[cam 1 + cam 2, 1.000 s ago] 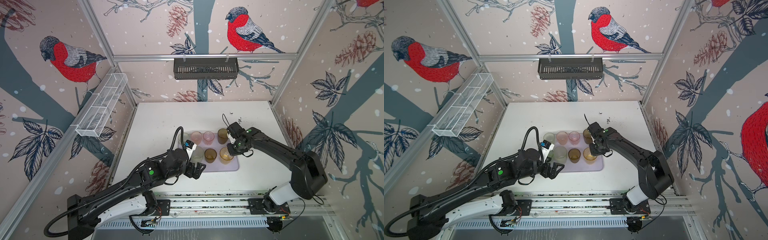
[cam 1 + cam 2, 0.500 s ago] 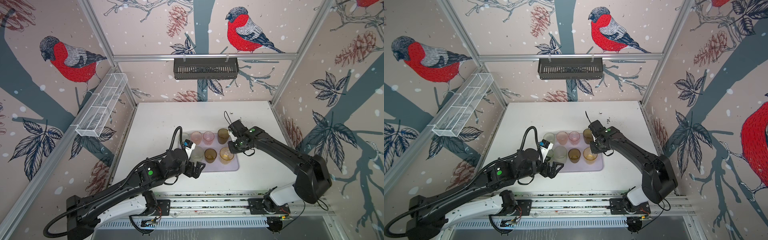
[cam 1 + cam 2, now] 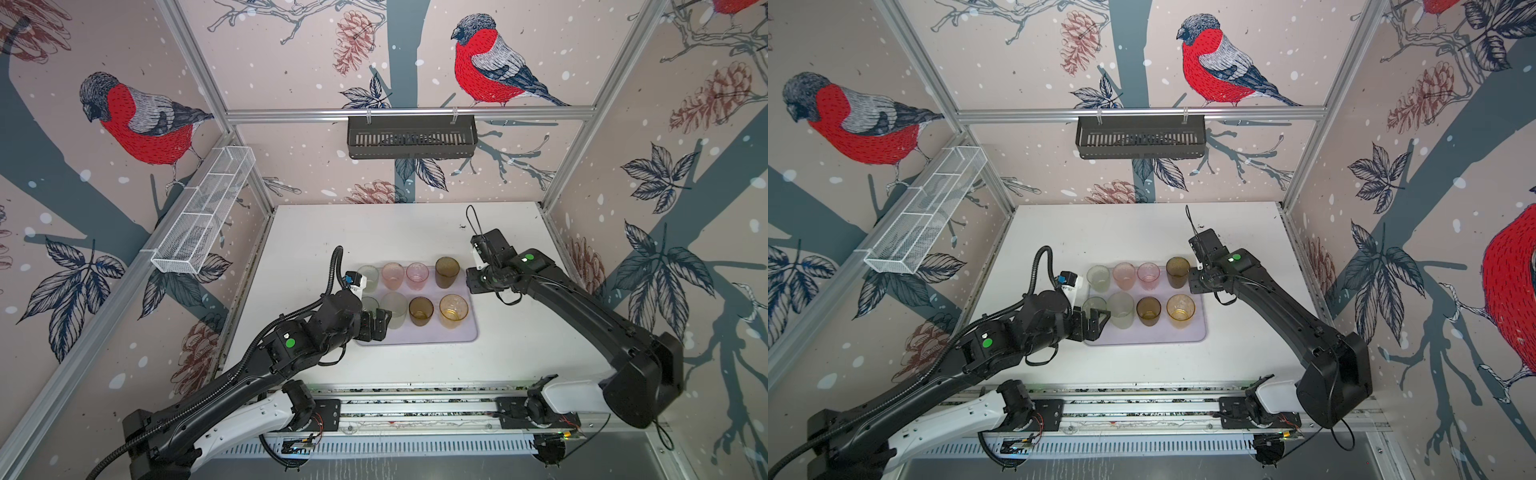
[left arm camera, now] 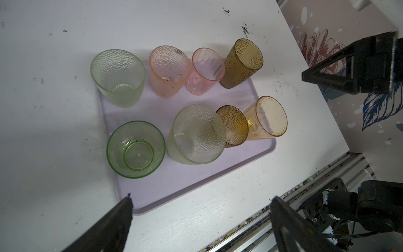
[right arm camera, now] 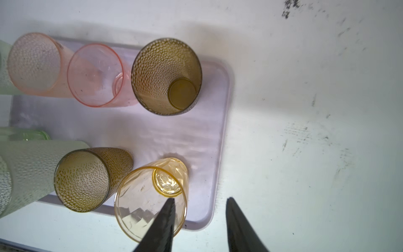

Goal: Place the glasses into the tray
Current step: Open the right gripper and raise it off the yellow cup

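- tray (image 4: 185,181): plain pale lavender
- green glasses (image 4: 135,149): pale, two dimpled
- pink glasses (image 5: 96,74): one dimpled
- amber-brown glasses (image 5: 165,76): dark, dimpled
- yellow-amber glass (image 5: 135,196): faceted
- wallpaper (image 3: 145,124): red-breasted birds

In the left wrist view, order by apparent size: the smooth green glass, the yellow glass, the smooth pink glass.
1. smooth green glass, though nearest the camera.
2. yellow glass and smooth pink glass: alike, unranked.

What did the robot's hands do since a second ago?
The right hand rose away from the yellow glass, jaws parted. The left hand stayed open as it moved a little, and all eight glasses kept standing in the tray.
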Motion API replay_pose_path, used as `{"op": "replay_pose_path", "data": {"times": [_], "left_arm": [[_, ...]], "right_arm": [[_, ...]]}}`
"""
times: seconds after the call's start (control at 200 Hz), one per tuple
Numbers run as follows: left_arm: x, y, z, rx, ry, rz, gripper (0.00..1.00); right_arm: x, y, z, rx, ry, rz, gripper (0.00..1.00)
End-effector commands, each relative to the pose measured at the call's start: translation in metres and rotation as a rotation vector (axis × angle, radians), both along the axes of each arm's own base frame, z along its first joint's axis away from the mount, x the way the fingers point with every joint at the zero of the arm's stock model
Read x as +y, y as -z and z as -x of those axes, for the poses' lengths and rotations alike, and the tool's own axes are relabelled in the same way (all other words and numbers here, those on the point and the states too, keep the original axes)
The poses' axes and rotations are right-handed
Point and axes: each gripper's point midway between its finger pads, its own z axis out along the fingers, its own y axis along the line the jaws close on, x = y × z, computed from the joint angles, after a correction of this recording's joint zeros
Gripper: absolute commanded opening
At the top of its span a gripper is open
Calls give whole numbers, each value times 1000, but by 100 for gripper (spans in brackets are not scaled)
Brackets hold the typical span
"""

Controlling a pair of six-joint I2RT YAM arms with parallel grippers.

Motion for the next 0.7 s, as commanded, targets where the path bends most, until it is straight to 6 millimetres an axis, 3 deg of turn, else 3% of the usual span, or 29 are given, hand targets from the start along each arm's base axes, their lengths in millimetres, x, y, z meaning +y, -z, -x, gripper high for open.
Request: {"op": "replay_pose_path", "data": {"times": [0.0, 0.545, 0.695], "left_arm": [[19, 3, -3, 10, -86, -33, 98], [62, -15, -17, -68, -256, -78, 98], [94, -14, -24, -70, -394, -131, 98]], "right_arm": [[-7, -18, -11, -76, 19, -11, 50], [-56, -84, -32, -355, 142, -133, 76], [-68, -88, -38, -386, 161, -119, 83]]}}
